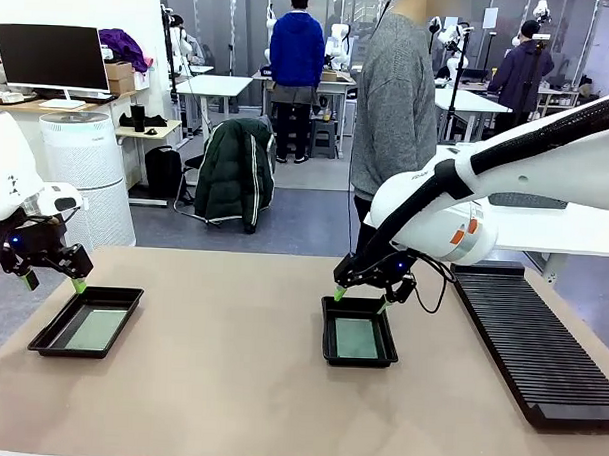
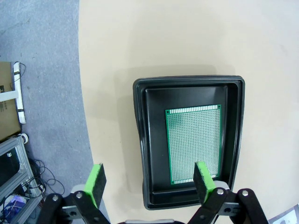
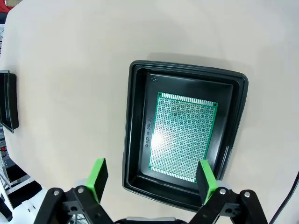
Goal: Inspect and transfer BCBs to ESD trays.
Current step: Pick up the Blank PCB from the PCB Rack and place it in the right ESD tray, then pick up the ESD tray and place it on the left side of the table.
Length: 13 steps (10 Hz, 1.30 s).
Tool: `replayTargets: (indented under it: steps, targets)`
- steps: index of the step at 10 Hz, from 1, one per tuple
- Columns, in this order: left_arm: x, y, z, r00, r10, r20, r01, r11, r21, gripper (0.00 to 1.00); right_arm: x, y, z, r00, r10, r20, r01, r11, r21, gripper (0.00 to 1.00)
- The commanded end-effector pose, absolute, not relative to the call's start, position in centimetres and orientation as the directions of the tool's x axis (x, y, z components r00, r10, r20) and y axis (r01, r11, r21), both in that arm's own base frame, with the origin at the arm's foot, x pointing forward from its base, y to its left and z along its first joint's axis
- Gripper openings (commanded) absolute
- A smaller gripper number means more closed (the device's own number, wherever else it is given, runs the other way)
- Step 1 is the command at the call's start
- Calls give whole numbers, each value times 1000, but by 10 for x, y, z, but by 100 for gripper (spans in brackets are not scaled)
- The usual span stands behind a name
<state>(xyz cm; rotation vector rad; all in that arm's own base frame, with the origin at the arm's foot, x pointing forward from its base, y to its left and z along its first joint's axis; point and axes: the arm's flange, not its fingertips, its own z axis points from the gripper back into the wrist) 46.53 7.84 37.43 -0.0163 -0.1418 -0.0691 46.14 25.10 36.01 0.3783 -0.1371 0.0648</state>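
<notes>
A tan table [image 1: 239, 376] carries two shallow black ESD trays with raised flared rims and a long black ribbed rack [image 1: 529, 341] at the robot's right. The left tray [image 1: 51, 337] lies near the table's left edge; the right tray [image 1: 326, 341] sits around the middle. Each holds one PCB flat on its floor: the left board [image 2: 194, 143] is a green perforated rectangle lying toward one side of its tray, and the right board [image 3: 181, 134] shows a pale glare patch on its dotted grid. The left gripper [image 1: 52, 281] hovers over the far end of its tray, jaws spread wide and empty. The right gripper [image 1: 360, 300] hangs just above the far rim of its tray, likewise wide apart, holding nothing.
</notes>
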Motion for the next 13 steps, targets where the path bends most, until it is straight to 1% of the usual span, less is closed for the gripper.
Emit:
replayTargets:
  steps: [1, 13]
  targets:
    - [465, 79, 374, 987, -66, 144, 69, 998, -12, 100, 462, 251, 358, 989, 39, 141, -88, 928, 363, 100]
    - [465, 79, 374, 987, -66, 144, 69, 998, -12, 100, 462, 251, 358, 989, 39, 141, -88, 928, 363, 100]
